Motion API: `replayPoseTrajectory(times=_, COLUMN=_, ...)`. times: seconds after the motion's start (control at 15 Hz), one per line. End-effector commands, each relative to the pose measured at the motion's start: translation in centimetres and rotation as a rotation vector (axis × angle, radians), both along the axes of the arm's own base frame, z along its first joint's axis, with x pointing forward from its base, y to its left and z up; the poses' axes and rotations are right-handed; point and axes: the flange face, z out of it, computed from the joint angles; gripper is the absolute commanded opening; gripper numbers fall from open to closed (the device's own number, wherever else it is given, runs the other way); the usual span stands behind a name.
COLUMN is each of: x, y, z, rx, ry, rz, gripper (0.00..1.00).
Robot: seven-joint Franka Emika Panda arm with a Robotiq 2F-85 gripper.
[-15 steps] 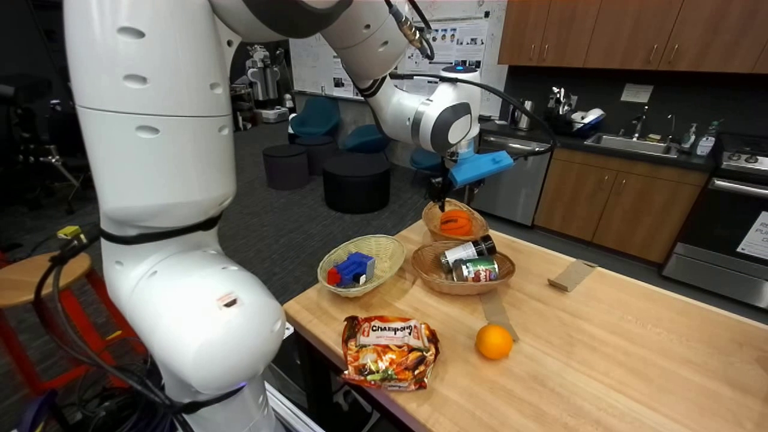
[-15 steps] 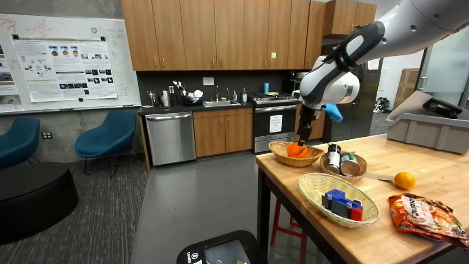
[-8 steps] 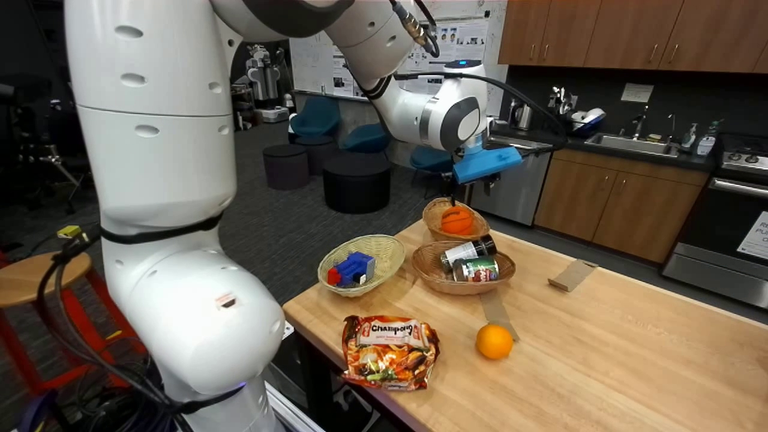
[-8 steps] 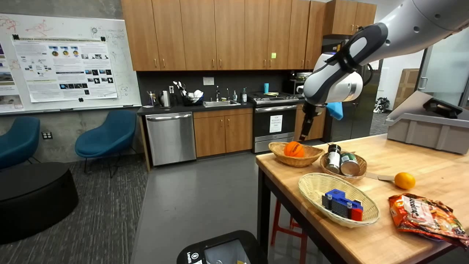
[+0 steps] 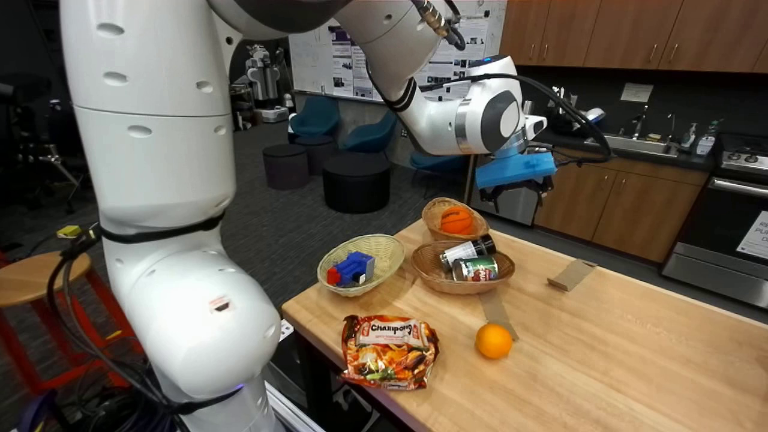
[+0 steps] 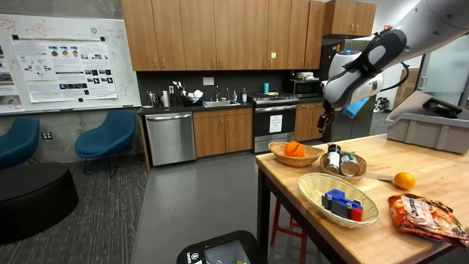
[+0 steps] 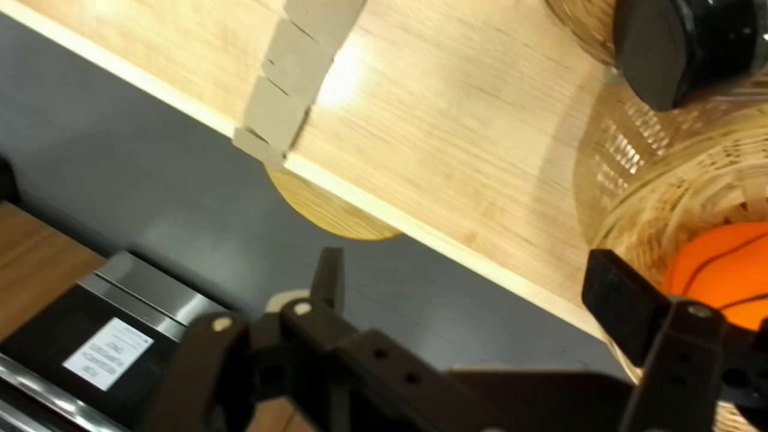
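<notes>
My gripper [image 7: 471,275] is open and empty, its two fingers [image 7: 621,306] wide apart in the wrist view. It hovers above the table's far edge in both exterior views [image 5: 518,203] [image 6: 321,129]. The nearest thing is an orange toy basketball [image 5: 457,221], which lies in a brown wicker basket [image 6: 311,155] at the table corner. The ball also shows at the right of the wrist view [image 7: 729,270], partly behind a finger. Another brown basket [image 5: 429,273] beside it holds a black-capped jar [image 6: 333,159] and a green-labelled jar [image 5: 477,269].
A pale basket [image 6: 311,183] with a blue block toy [image 5: 355,267] stands nearer the robot base. A red noodle packet [image 5: 390,354] and an orange [image 5: 494,341] lie on the wooden table [image 5: 600,360]. A grey bin [image 6: 428,132] stands at the table's far end.
My gripper has risen out of the ball's basket and moved sideways, away from the ball and along the table's far edge. It has also turned. The ball stays in the basket.
</notes>
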Motion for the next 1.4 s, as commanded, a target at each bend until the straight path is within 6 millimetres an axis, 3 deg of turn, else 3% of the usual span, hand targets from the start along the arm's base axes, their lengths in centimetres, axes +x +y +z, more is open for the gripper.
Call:
replayPoseTrajectory(times=0.0, x=-2.6, y=-2.3, z=1.1, rx=-0.025, ry=-0.01, rz=-0.203, gripper=1.0)
replayPoseTrajectory(times=0.27, x=-5.1, y=-3.8, z=1.1, rx=-0.067, ry=0.037, rz=-0.441, gripper=1.0)
replayPoseTrajectory(times=0.93, x=-9.3, y=-2.4, z=-0.1, rx=-0.047, ry=0.189, rz=-0.694, gripper=1.0)
replayPoseTrajectory(times=1.2, x=-9.8, y=-2.7, z=-0.3, rx=-0.042, ry=0.182, rz=-0.735, gripper=1.0)
replayPoseTrajectory(times=1.33, x=-9.1, y=-2.9, z=-0.8, rx=-0.048, ry=0.193, rz=-0.715, gripper=1.0)
